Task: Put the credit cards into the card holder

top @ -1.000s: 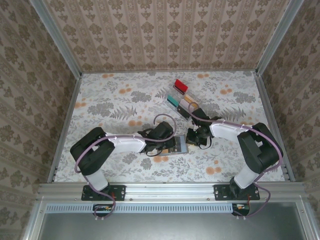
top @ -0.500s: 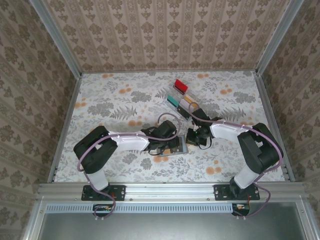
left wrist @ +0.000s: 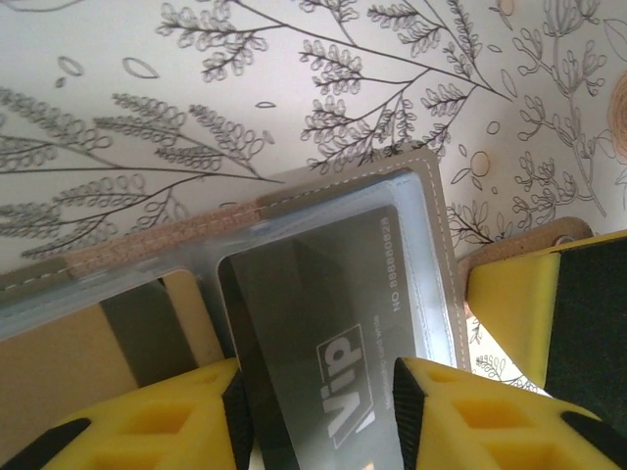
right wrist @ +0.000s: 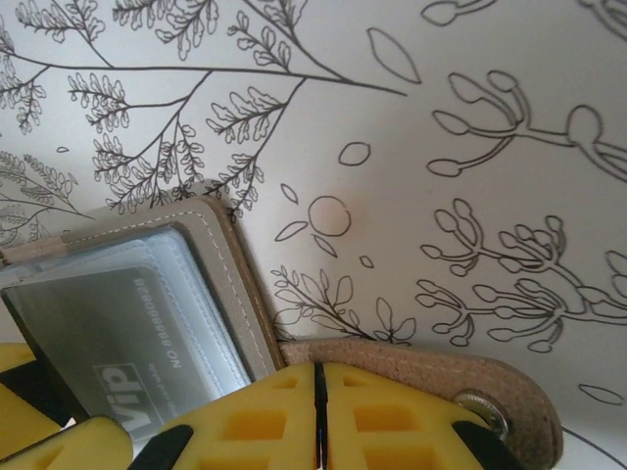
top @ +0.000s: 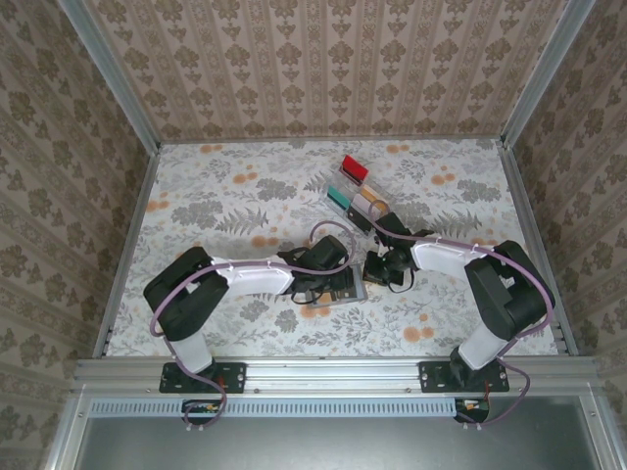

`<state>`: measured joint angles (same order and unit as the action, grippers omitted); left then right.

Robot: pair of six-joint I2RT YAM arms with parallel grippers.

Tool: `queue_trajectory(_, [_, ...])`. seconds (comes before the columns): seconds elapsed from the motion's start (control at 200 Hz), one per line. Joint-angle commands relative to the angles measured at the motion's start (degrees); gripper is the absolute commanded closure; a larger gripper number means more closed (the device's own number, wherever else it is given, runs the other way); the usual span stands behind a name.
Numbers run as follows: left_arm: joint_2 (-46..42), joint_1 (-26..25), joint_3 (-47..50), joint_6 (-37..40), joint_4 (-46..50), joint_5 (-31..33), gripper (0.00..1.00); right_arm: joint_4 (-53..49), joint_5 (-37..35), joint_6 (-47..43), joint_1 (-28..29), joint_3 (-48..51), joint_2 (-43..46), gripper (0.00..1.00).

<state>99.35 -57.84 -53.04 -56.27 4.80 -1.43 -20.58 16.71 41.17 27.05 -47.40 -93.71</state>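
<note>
Left wrist: left gripper [left wrist: 318, 380] fingers parted, grey card [left wrist: 323, 294] between them, half inside card holder [left wrist: 343, 181] just ahead; can't tell if pinched. Right gripper [right wrist: 315, 377] closed, tips at snap tab [right wrist: 431, 367]. Best: slide card straight forward, square to pocket.

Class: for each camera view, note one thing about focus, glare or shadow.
Top external: even light, faint shadows on the table, small things lack detail. Left wrist: table print sharp; sheen on the holder's clear window greys the card. Right wrist: print and holder stitching crisp, same pale sheen over the card.
</note>
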Motion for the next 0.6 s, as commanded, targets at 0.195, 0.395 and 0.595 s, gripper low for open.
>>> queue_trajectory(0.195, [-1.7, -0.4, 0.5, -0.3, 9.6, 3.4, 0.51, -0.5, 0.0, 0.8, 0.5, 1.2, -1.6, 0.9])
queue_trajectory(0.395, [-2.9, -0.5, 1.1, 0.4, 7.1, 2.8, 0.51, -0.1, 0.6, 0.9, 0.5, 1.2, -2.1, 0.9])
queue_trajectory(0.595, [-3.9, -0.4, -0.4, 1.3, 5.9, 2.4, 0.54, -0.4, 0.3, 0.8, 0.5, 1.1, -1.8, 0.9])
